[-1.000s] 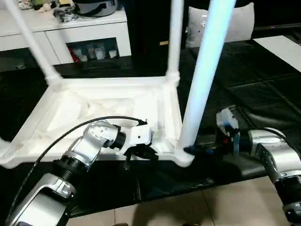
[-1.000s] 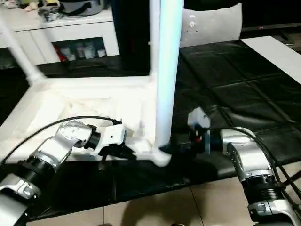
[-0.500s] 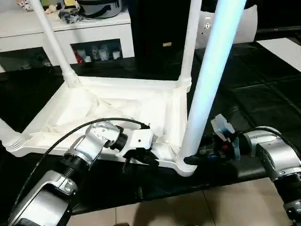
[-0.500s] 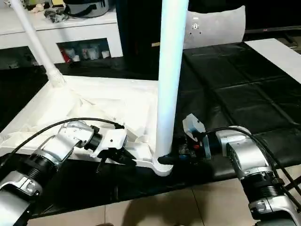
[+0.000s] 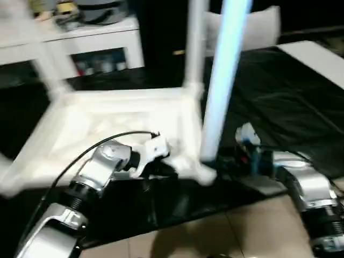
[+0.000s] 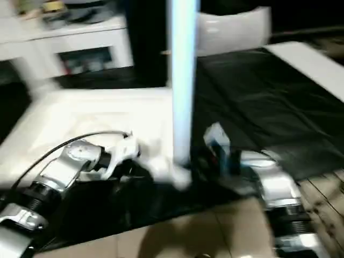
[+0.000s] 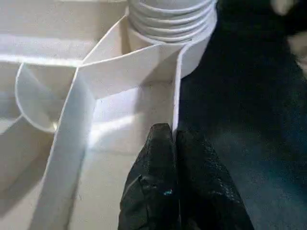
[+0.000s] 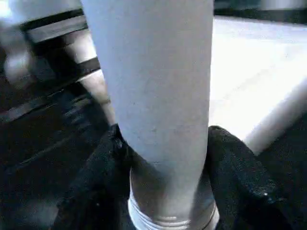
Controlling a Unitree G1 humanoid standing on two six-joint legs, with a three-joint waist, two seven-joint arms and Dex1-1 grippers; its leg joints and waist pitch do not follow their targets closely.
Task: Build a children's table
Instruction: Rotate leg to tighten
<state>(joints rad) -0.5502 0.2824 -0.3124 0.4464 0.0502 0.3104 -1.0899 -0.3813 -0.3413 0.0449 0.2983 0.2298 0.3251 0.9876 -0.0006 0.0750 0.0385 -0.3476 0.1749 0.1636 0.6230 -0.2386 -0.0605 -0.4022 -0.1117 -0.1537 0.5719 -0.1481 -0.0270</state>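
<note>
1. Jaws of the left gripper [image 7: 173, 143] are pressed together on the thin outer rim wall of the children's table [image 5: 107, 129], one black finger inside the wall and one outside it, close to the ribbed corner socket [image 7: 168, 19].
2. Jaws of the right gripper [image 8: 163, 182] are clamped around the near leg [image 5: 223, 80], its two black fingers [image 8: 240, 182] on either side of the leg just above the threaded end.
3. Compared with half a second ago, both grips are unchanged; the whole head view has shifted and blurred, so the camera has moved, and no separate move of the table or arms can be told.
4. Black padded mat [image 5: 290, 91] covers the work table under the children's table, with light tile [image 5: 215, 236] showing at the near edge where the mat ends.
5. Behind the work stands a white cabinet [image 5: 91, 48] with small items in its open shelf and clutter on top, and a white cushion-like shape [image 6: 236, 29] sits farther back against a dark background.
6. Upside down on the mat, the table is all white plastic, with a rectangular top, raised rim walls and ribs on its underside.
7. Besides the near leg, a second leg [image 5: 196, 43] stands upright at the far right corner, and a third leg [image 5: 37, 59], blurred, rises at the far left corner.
8. Seen from the head, the near leg looks pale blue-white and stands almost upright in the near right corner socket.
</note>
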